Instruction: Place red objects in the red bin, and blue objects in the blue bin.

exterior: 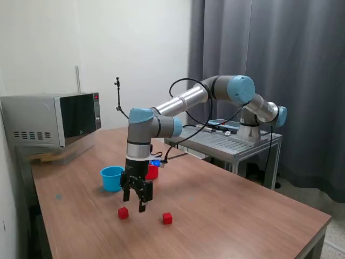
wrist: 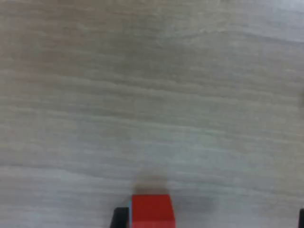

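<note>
Two small red objects lie on the wooden table: one red cube [exterior: 123,212] just below my gripper [exterior: 135,204], the other [exterior: 167,218] further toward the exterior view's right. The gripper hangs a little above the table, open and holding nothing. The wrist view shows a red cube [wrist: 152,211] at the picture's edge, right beside one dark fingertip [wrist: 119,219]. The light blue bin [exterior: 112,178] stands behind the gripper on the exterior view's left. The red bin [exterior: 152,172] is partly hidden behind the arm. A blue object is in view beside the arm.
A microwave [exterior: 54,120] sits at the table's back corner on the exterior view's left. The arm's base stands on a metal stand [exterior: 232,143] behind the table. The table's front edge [exterior: 302,237] runs along the exterior view's right.
</note>
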